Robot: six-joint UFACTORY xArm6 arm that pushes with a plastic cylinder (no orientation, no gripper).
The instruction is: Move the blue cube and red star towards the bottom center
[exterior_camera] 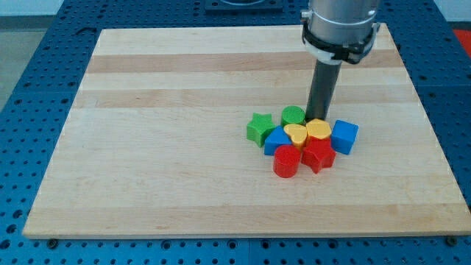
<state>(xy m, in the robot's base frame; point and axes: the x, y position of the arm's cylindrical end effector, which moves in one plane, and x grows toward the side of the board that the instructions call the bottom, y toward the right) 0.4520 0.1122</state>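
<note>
The blue cube point(344, 137) sits at the right end of a tight cluster of blocks in the board's lower right part. The red star point(319, 154) lies just to its lower left, touching it. My tip point(317, 118) is at the cluster's top edge, right behind the yellow block point(319, 129), to the upper left of the blue cube and above the red star.
The cluster also holds a green star point(258, 128), a green cylinder point(293, 115), a yellow heart point(296, 134), another blue block point(277, 139) and a red cylinder point(285, 161). The wooden board point(162, 147) lies on a blue perforated table point(29, 66).
</note>
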